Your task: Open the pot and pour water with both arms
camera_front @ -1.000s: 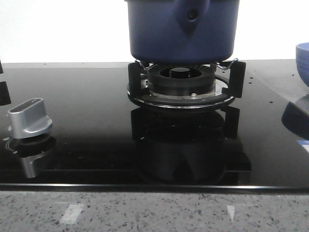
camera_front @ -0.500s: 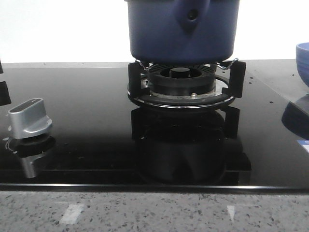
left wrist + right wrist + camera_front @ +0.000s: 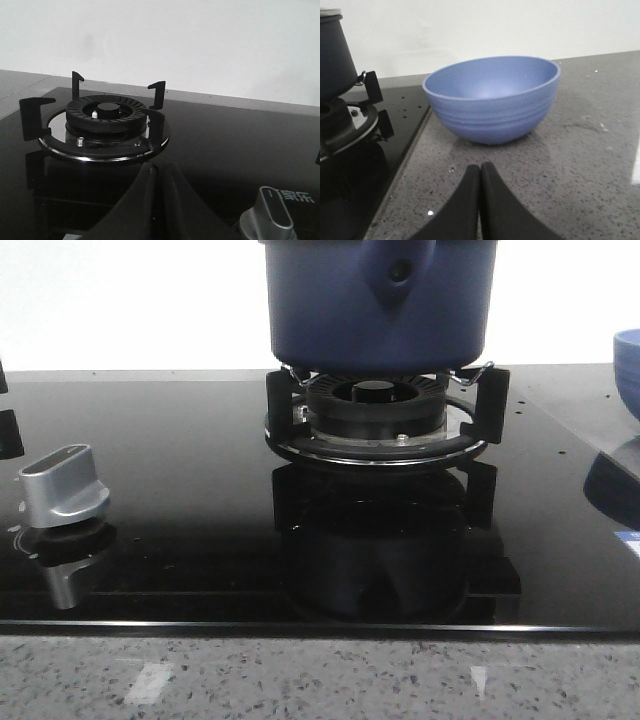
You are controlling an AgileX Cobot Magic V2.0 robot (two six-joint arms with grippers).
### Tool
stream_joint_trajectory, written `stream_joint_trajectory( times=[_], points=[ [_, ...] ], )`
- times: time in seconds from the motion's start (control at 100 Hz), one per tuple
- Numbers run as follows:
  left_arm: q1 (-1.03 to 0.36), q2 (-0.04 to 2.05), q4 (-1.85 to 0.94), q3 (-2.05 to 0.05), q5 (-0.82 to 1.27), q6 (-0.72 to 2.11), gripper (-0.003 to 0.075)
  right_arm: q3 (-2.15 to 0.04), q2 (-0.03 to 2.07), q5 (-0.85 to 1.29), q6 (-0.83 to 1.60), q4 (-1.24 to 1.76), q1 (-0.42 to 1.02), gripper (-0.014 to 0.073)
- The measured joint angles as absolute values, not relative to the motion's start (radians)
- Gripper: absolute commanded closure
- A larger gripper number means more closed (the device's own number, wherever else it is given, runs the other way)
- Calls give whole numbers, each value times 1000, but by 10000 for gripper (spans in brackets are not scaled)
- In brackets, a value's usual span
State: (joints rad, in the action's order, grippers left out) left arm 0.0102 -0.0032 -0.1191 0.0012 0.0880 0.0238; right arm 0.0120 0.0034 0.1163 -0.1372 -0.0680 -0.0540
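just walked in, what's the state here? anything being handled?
Nothing is held. The large dark navy-blue pot sits on the black gas burner grate of the glossy black glass cooktop. The left gripper is shut and empty, facing a second, bare burner near a silver control knob. The right gripper is shut and empty over the grey speckled counter, facing the empty rounded light-blue bowl. The pot's top is out of frame.
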Motion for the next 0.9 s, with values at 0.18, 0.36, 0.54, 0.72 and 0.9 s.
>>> stream_joint_trajectory(
  times=[0.18,0.36,0.54,0.72,0.9],
  points=[
    [10,-3,-119,1,88,24,741,12,-6,126,-139,-79,-30,650],
    [10,-3,-119,1,88,24,741,12,-6,129,-139,-79,-15,650],
    [10,-3,-119,1,88,24,741,12,-6,133,-139,-79,-15,650],
    [10,-3,-119,1,88,24,741,12,-6,134,-139,-79,-15,650],
    [10,-3,-119,1,88,24,741,12,-6,136,-139,-79,-15,650]
  ],
)
